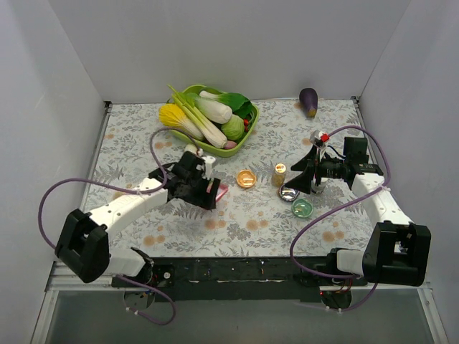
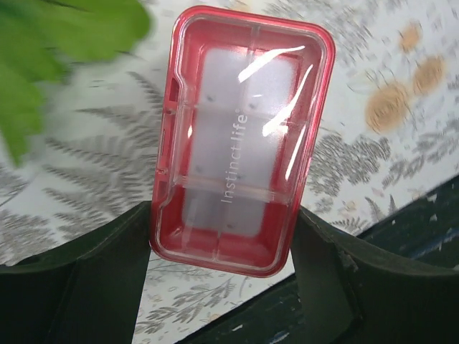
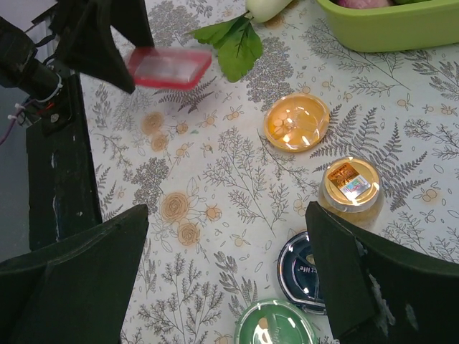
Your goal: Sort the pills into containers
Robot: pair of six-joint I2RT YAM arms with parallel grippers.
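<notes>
Top view: left pincer (image 1: 209, 188) clamped on the pink box (image 1: 219, 192), mid-surface (image 1: 143, 143). Right pincer (image 1: 295, 185) beside gold-capped bottle (image 1: 279, 173).
Left wrist: fingers (image 2: 107, 265) press the box's long sides; compartments visible, pills not discernible.
Right wrist: right pincer spread wide, empty, above the surface; box far left.

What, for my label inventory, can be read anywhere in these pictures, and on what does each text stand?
"Instinct life": on the clear lid of the pink-red pill box, gripped in the left claw.
Sticker on the amber bottle's gold cap: print too small to read.
White lettering on the dark round lid: too small and partly hidden to read.
</notes>
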